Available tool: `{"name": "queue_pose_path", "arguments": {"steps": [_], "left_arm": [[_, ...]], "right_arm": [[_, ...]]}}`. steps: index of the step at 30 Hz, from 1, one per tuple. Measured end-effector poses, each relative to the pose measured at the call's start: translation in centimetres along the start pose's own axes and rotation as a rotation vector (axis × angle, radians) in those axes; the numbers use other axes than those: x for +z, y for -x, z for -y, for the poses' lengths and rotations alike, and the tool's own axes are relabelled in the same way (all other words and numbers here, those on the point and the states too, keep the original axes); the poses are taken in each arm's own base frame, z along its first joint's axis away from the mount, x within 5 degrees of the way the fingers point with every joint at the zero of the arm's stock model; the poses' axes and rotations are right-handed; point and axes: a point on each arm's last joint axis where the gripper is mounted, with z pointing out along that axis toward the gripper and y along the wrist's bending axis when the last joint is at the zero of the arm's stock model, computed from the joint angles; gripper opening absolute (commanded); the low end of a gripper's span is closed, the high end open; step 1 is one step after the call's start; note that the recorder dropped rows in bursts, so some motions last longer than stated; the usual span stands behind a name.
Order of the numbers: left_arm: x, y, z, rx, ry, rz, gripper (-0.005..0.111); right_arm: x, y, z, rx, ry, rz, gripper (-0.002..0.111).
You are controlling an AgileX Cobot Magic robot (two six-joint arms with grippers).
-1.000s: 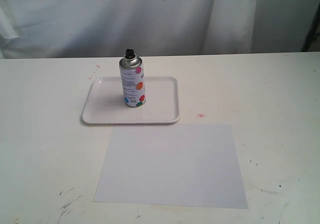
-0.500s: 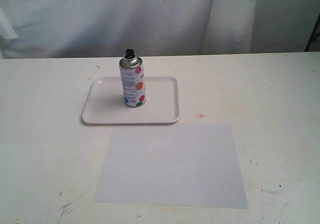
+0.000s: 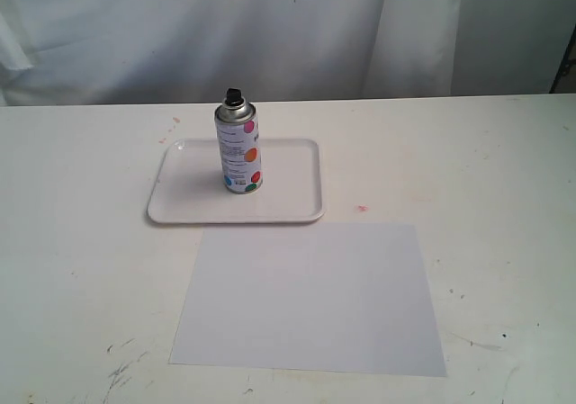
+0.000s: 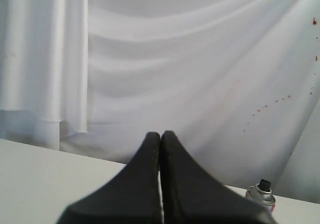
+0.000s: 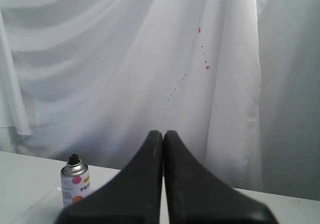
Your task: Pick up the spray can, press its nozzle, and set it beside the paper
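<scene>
1. Exterior view: shows the spray can [image 3: 238, 152] upright on a white tray [image 3: 288, 208], about at the tray's middle, with the black nozzle [image 3: 234, 94] on top. Puts the paper [image 3: 306, 296] flat on the table [image 3: 486, 170], just in front of the tray with a thin gap between them. Shows no arm and no tool.
2. Left wrist view: shows the left tool [image 4: 160, 136] clenched, tips pressed together, nothing between them. Points at the white drape [image 4: 190, 59], above the table. Catches only the can's silver shoulder and nozzle low in a corner, well apart from the tool.
3. Right wrist view: shows the right tool [image 5: 163, 134] clenched too, empty, aimed at the drape. Catches the can's upper half off to one side, well apart.
4. Handling, judged from the above:
   - Looks like a rigid thin-metal cylinder, probably light, with a smooth printed wall, so likely a bit slippery.
   - Tall and narrow, so likely to tip if nudged off-axis.
   - Needs a tool opened first. Best to grip mid-body across the diameter, below the shoulder.
   - Best to avoid the domed shoulder; looks tapered enough to squeeze out of a grip.
   - Best to leave the nozzle clear: small target, wants a centred downward press against a firm hold.
</scene>
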Motion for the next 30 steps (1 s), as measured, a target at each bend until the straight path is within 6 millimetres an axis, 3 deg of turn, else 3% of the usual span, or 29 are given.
{"name": "queue_pose_path", "arguments": {"steps": [23, 30], "left_arm": [[0.0, 0.0, 0.0, -0.008, -0.003, -0.002, 0.000], [0.7, -2.8, 0.2, 0.107, -0.050, -0.108, 0.000]], "right_arm": [[0.0, 0.0, 0.0, 0.001, 0.000, 0.000, 0.000], [0.0, 0.0, 0.0, 0.001, 0.000, 0.000, 0.000]]}}
